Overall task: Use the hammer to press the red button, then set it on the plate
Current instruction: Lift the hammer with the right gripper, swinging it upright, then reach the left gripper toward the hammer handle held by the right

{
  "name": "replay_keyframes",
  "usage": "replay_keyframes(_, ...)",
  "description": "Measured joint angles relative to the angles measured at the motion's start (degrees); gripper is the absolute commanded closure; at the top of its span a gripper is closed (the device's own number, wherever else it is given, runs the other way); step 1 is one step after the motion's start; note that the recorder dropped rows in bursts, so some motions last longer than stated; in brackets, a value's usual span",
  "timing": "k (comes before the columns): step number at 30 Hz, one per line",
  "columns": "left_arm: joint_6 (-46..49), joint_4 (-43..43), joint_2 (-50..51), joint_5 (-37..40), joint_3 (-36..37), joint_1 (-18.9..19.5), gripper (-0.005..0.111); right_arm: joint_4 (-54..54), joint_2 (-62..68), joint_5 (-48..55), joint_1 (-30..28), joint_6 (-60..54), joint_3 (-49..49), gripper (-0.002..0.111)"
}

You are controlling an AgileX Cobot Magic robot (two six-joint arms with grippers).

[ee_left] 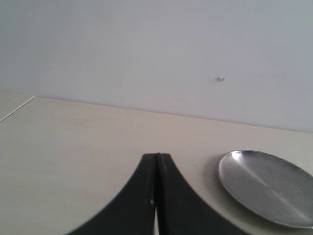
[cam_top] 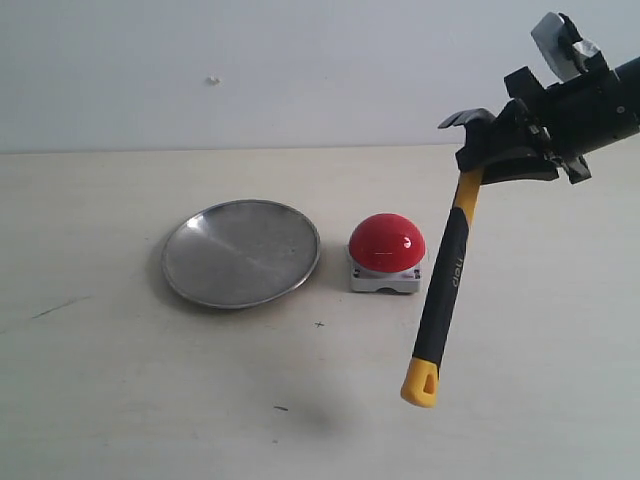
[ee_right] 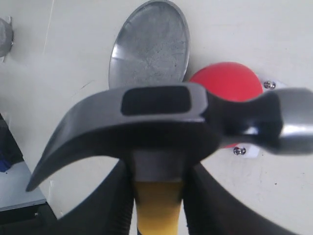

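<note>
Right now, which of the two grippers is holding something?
The right gripper: it grips the hammer just under its head. The left gripper is shut and empty.

A pale cream tabletop (cam_top: 120, 420) is seen to run back to a plain white wall (cam_top: 300, 60), on which a small white speck (cam_top: 212, 80) is set well above the table line. The tabletop is marked by a thin dark streak (cam_top: 60, 307) toward the left of the exterior view, a tiny cross-shaped mark (cam_top: 319, 324) near the middle and a short dark fleck (cam_top: 281, 408) nearer the front. In the right wrist view a grey object (ee_right: 4, 36) is cut off by the frame and cannot be identified.
</note>
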Motion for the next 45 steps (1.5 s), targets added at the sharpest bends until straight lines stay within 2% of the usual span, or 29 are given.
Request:
replay_keyframes(9, -0.9, 0.0, 0.0, -2.0, 0.0, 0.0, 0.107, 1.5, -0.2, -0.1, 0.0, -0.5, 1.7, 0.108)
replay_keyframes(14, -15.2, 0.0, 0.0, -4.0, 0.0, 0.0, 0.107, 1.4, -0.7, -0.3, 0.0, -0.8, 2.0, 0.108)
replay_keyframes(20, -26.3, 0.7, 0.0, -7.4, 0.0, 0.0, 0.107, 1.4, -2.8, -0.3, 0.0, -0.8, 2.5, 0.108)
replay_keyframes(23, -35.0, 11.9, 1.2, -13.4, 0.0, -1.5, 0.107, 1.4, -3.6, -0.3, 0.0, -0.8, 2.6, 0.108)
replay_keyframes(24, -45.1, 23.4, 3.9, -16.9, 0.0, -3.1, 0.107, 1.4, -4.0, -0.3, 0.0, -0.8, 2.8, 0.108)
replay_keyframes(26, -57.5, 39.9, 12.4, -21.4, -2.9, -4.6, 0.107, 1.4, -4.6, -0.2, 0.0, -0.8, 2.9, 0.108)
replay_keyframes(29, -69.6, 58.8, 31.0, -32.0, -13.0, -4.9, 0.107, 1.4, -5.4, -0.2, 0.0, -0.8, 2.9, 0.108)
replay_keyframes(30, -71.6, 61.5, 34.2, -34.3, -15.0, -4.9, 0.107, 1.4, -5.5, -0.2, 0.0, -0.8, 2.9, 0.108)
replay_keyframes(31, -76.2, 68.7, 42.2, -40.1, -20.7, -4.9, 0.107, 1.4, -5.6, -0.2, 0.0, -0.8, 2.9, 0.108)
replay_keyframes(36, -88.1, 88.3, 63.4, -52.3, -37.7, -7.1, 0.106, 1.4, -5.7, -0.2, 0.0, -0.8, 2.9, 0.108)
replay_keyframes(38, -90.9, 91.6, 71.0, -54.6, -43.8, -10.9, 0.094, 1.4, -5.7, -0.2, 0.0, -0.8, 2.9, 0.108)
replay_keyframes(40, -91.6, 92.3, 77.0, -55.5, -48.5, -15.9, 0.07, 1.4, -5.7, -0.2, 0.0, -0.4, 2.9, 0.108)
replay_keyframes(42, -91.7, 92.7, 81.3, -55.6, -52.1, -20.2, 0.054, 1.4, -5.7, -0.2, 0.0, -0.1, 2.9, 0.108)
replay_keyframes(43, -91.9, 92.9, 83.1, -55.2, -53.7, -22.6, 0.047, 1.4, -5.7, -0.2, 0.2, 0.0, 2.9, 0.108)
replay_keyframes(45, -92.8, 93.0, 85.2, -53.4, -55.6, -26.1, 0.041, 1.4, -5.7, -0.2, 0.8, 0.0, 2.9, 0.108)
